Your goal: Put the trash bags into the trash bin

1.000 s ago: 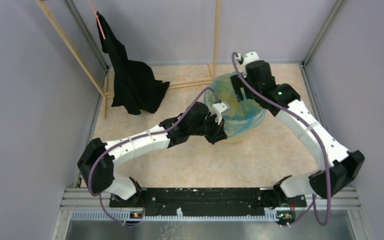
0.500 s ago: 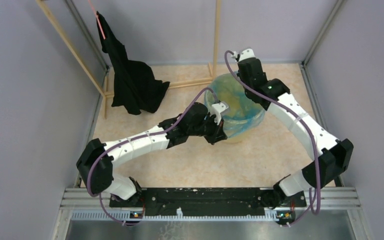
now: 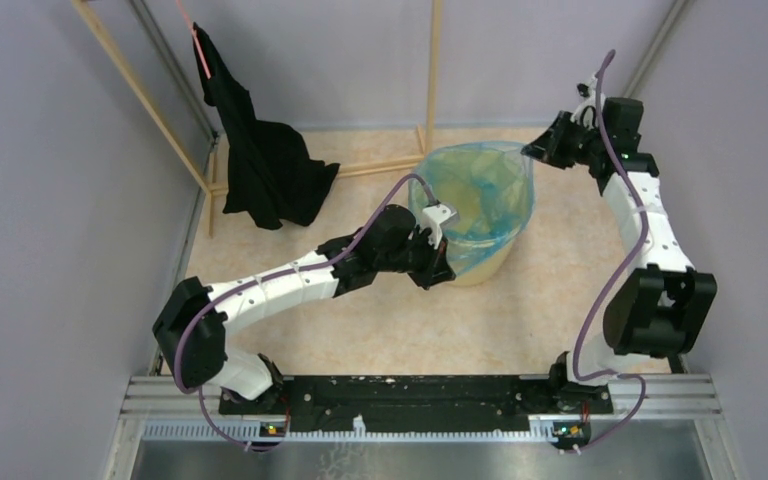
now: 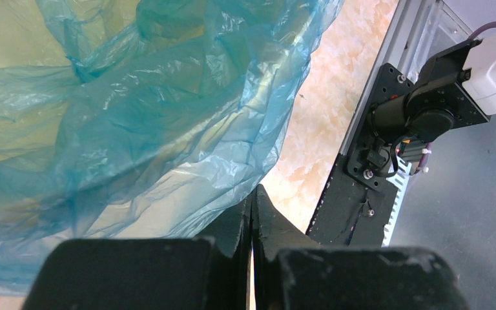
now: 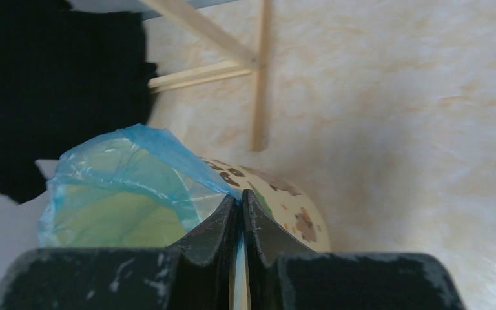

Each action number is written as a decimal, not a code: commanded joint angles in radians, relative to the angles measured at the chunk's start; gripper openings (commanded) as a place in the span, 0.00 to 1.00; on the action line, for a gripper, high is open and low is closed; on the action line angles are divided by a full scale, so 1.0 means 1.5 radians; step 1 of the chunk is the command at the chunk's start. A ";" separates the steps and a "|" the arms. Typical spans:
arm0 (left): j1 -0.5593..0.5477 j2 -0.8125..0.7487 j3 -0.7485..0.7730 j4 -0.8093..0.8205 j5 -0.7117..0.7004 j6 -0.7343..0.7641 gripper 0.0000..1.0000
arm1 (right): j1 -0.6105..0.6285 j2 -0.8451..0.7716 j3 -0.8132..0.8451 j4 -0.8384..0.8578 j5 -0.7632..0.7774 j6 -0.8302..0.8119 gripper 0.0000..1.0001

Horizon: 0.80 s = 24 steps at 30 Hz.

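Left hand (image 3: 438,262) has its fingers pressed flat together. The bag (image 3: 480,185) hem runs right into its tips, so it looks pinched there. Right hand (image 3: 543,150) is also clamped narrow, with blue film caught between its fingers and that corner drawn taut toward it. Bin (image 3: 488,262) sits just ahead of the left hand and close to the right one.

Progress: the bag is mostly inside, its mouth stretched open over the rim and its body sagging into the bin. What's left, by my read, is seating the hem round the rim on the right hand's side, then letting go.

Surface (image 3: 360,330) is pale and marbled. Grey walls close three sides. A black cloth (image 3: 265,160) hangs on a wooden frame (image 3: 432,70), far beyond the left hand.
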 commanded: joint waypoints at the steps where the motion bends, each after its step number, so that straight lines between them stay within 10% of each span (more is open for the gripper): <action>1: 0.000 -0.018 0.013 0.023 0.006 -0.005 0.02 | -0.011 0.059 -0.022 0.084 -0.259 0.099 0.06; 18: 0.000 0.012 0.020 0.019 0.023 -0.010 0.01 | -0.074 0.032 -0.203 0.224 -0.288 0.175 0.08; 24: 0.000 0.009 -0.001 0.026 -0.002 -0.006 0.00 | -0.072 -0.020 -0.186 0.132 -0.137 0.086 0.10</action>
